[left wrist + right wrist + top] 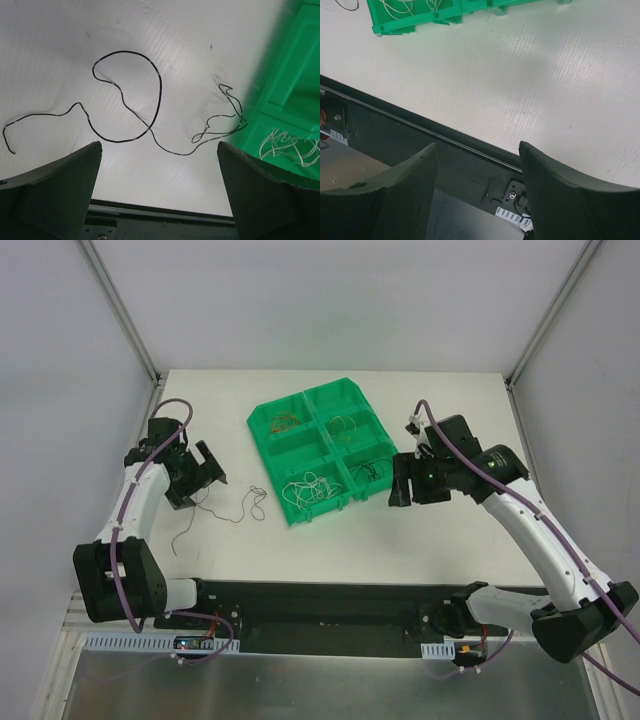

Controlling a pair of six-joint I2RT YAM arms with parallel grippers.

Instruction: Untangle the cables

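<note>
1 thin, curly black wire; ribbed tabletop

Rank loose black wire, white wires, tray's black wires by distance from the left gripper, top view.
1. Loose black wire, beside the left gripper.
2. White wires, near-left compartment of the green tray.
3. Black wires, its near-right compartment.

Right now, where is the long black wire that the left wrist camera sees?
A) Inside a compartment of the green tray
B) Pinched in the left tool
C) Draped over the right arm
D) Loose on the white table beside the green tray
D: the black wire lies loose on the white table, outside the green tray, and the left tool is open above it, holding nothing.
</note>
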